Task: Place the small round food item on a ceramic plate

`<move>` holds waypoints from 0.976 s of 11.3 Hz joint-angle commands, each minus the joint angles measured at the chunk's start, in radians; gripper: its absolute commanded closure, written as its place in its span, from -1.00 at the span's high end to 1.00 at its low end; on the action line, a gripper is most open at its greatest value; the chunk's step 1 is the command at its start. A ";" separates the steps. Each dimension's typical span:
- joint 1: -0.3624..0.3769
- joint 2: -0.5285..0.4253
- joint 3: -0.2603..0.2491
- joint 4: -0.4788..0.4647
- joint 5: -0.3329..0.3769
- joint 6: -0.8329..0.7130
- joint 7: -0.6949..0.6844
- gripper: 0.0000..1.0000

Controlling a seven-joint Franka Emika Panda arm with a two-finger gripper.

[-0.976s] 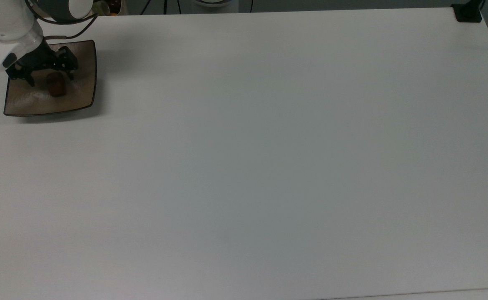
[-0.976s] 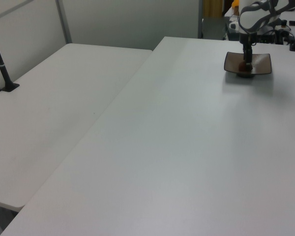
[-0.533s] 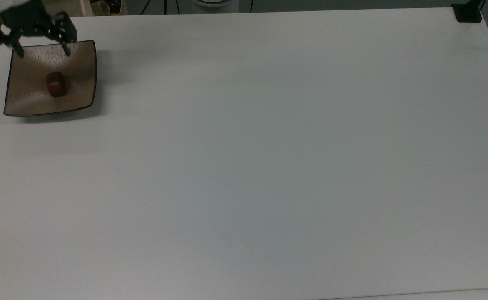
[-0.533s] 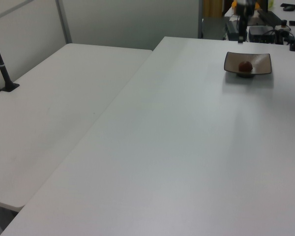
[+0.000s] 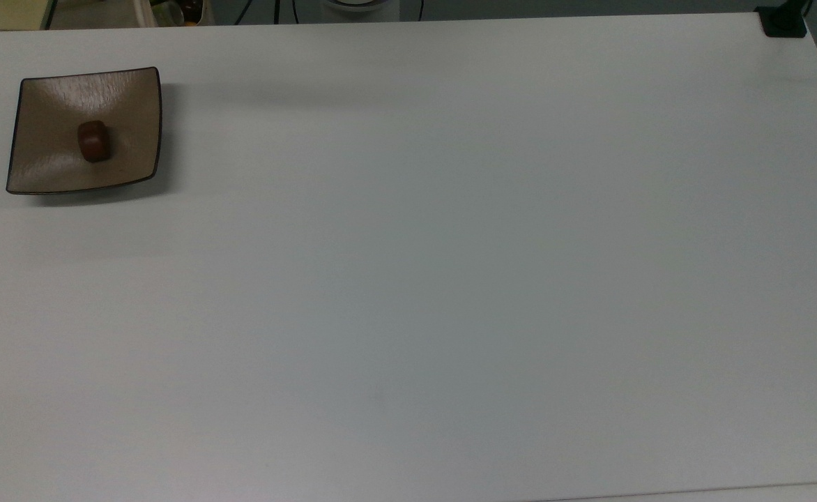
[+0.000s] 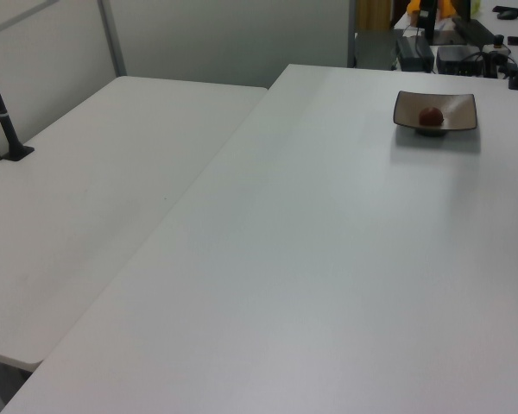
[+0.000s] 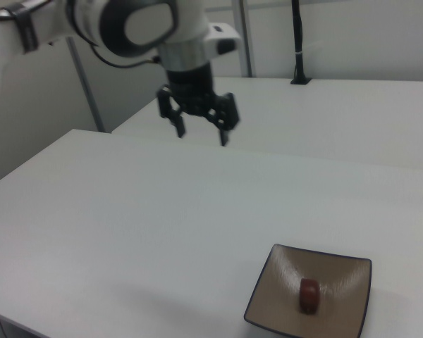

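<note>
The worktop (image 5: pixel 450 279) lay broad and white, bare but for the ceramic plate (image 5: pixel 130 90) near the top view's upper left corner. The biggest change was the arm (image 7: pixel 127 24): a second earlier I had it low over the plate, half a second earlier it was lifting past the plate's far edge, and at this moment it had gone from the top view altogether. In the right view it hung high above the worktop, well apart from the plate, with the claw (image 7: pixel 201 134) pointing down, its fingers spread and nothing between them. The plate itself had not shifted from where it sat. The small round food item (image 5: pixel 93 141) rested near the middle of the plate, alone and untouched, and the left view (image 6: pixel 430 116) showed it sitting inside the upturned edges; I could not quite tell whether it lay on its side or on end. I judged the placing done: the item was released on the plate and the arm had withdrawn, so nothing remained but to hold clear.
</note>
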 commanded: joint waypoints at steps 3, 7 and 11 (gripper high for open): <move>0.217 -0.025 -0.007 -0.013 0.010 -0.030 0.289 1.00; 0.266 -0.025 0.054 -0.039 -0.005 -0.022 0.330 1.00; 0.266 -0.025 0.081 -0.068 -0.024 -0.007 0.319 1.00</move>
